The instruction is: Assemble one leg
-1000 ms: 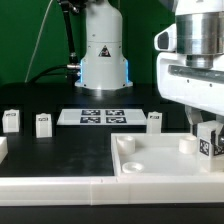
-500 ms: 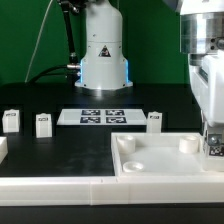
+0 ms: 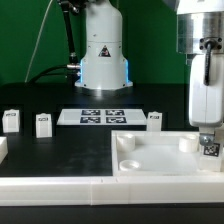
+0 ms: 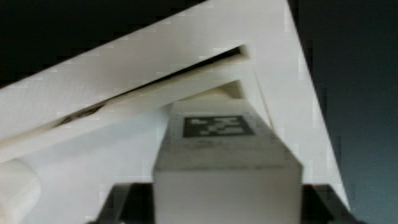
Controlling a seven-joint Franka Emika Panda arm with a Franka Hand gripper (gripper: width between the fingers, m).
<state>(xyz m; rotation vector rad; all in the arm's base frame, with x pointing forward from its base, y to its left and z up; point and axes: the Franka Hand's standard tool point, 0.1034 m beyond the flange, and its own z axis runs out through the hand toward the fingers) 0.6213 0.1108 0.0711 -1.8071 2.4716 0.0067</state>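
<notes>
My gripper (image 3: 206, 138) is at the exterior view's right, shut on a leg (image 3: 209, 149), a small white post with a black-and-white tag. It holds the leg upright at the near right corner of the large white square piece (image 3: 150, 158); I cannot tell whether the leg touches it. In the wrist view the leg (image 4: 217, 150) fills the gap between the dark fingers (image 4: 128, 205) of my gripper (image 4: 222, 208), with the square piece's rim (image 4: 107, 95) just beyond it. Three more legs stand on the table: two at the left (image 3: 10, 120) (image 3: 42, 123) and one behind the square piece (image 3: 154, 120).
The marker board (image 3: 95, 116) lies flat in the middle, behind the legs. The arm's white base (image 3: 103, 50) stands at the back. A white rail (image 3: 60, 186) runs along the table's front edge.
My gripper has turned with the leg, staying low over the square piece's right corner. The other legs have not moved.
</notes>
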